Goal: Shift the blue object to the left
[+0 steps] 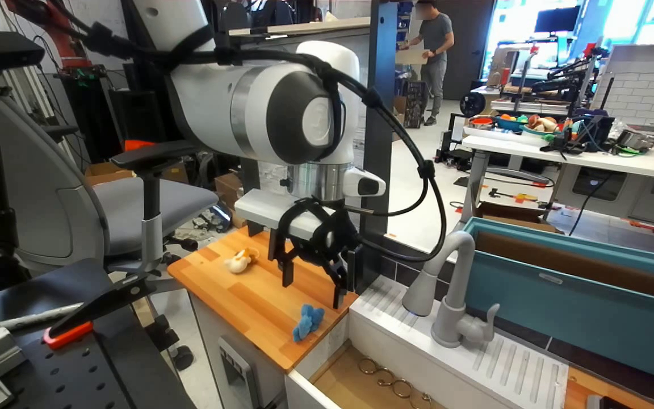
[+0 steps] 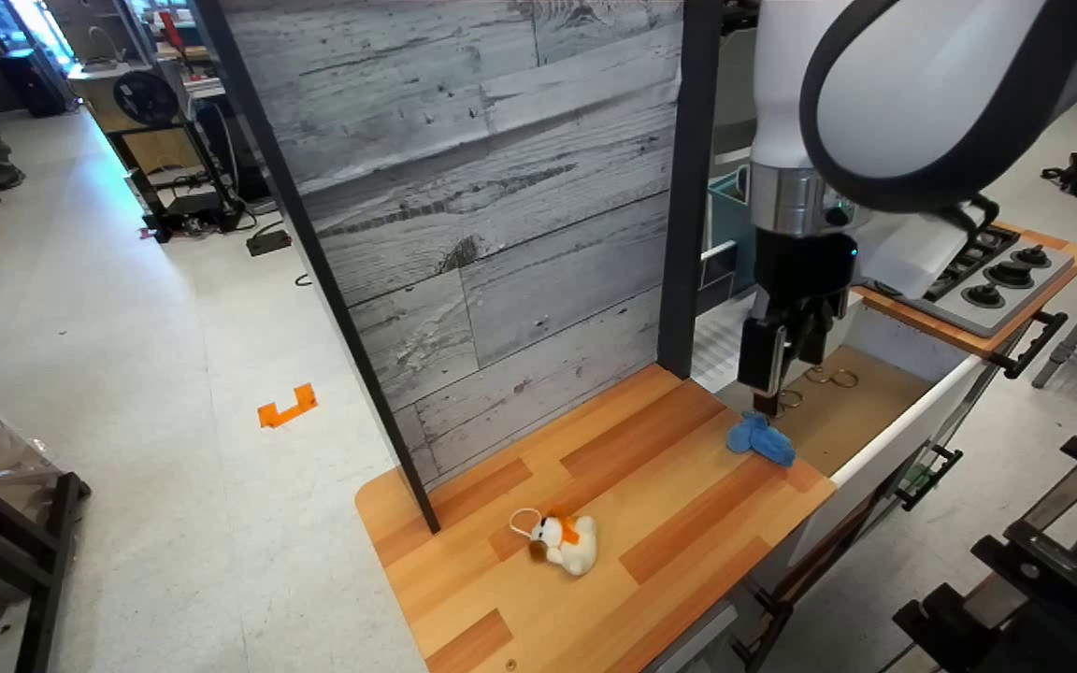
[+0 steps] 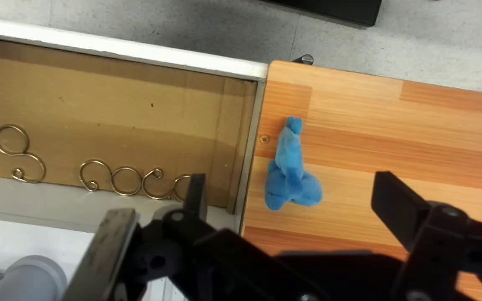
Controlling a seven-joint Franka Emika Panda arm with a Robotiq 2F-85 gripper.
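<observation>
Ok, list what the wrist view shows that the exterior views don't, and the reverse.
Wrist view only: a screw head in the wooden countertop, beside the blue object.
Exterior views only: the pale plush toy on that countertop, the teal bin and the robot arm.
Shared: the blue object resting on the countertop, the curled wire inside the white-walled compartment, and the end effector, open and holding nothing.
</observation>
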